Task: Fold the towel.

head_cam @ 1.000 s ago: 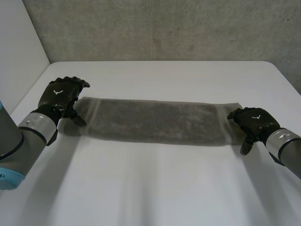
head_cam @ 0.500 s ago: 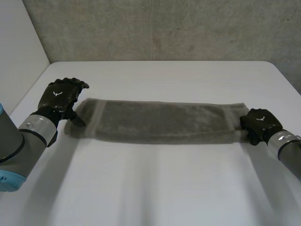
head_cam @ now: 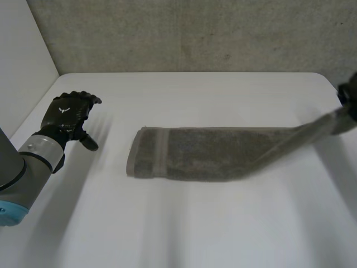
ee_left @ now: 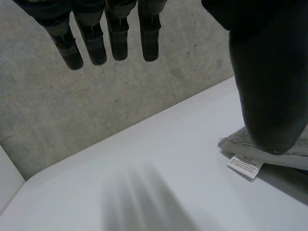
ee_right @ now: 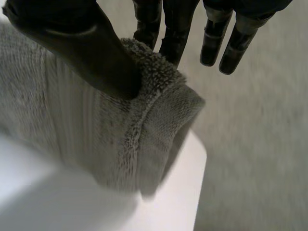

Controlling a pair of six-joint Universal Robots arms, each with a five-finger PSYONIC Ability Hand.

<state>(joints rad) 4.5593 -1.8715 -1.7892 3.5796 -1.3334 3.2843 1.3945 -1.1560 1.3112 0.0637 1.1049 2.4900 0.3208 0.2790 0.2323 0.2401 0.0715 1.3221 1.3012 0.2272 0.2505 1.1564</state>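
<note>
Now the grey towel (head_cam: 212, 152) lies as a long folded strip across the middle of the white table (head_cam: 184, 229). One short end is flat and nearer the left hand (head_cam: 68, 114), while the other is raised off the surface and runs up in a taut slant to the right hand (head_cam: 351, 94) at the table's right edge. In the right wrist view the thumb (ee_right: 82, 43) presses the towel's thick hemmed end against the fingers (ee_right: 175, 29) behind it, so that hand has the cloth pinched (two other fingers stand straight, clear of the pile). The left hand is over bare table near the left edge, apart from the towel's flat end. Its fingers (ee_left: 118, 41) hang straight and spread, its thumb (ee_left: 264, 82) stands away from them, and it holds nothing. Past that thumb's tip in the left wrist view lies the towel's end, with a small white label (ee_left: 246, 166) sticking out from under it onto the table. A rough concrete wall (head_cam: 195, 33) stands behind the table.
</note>
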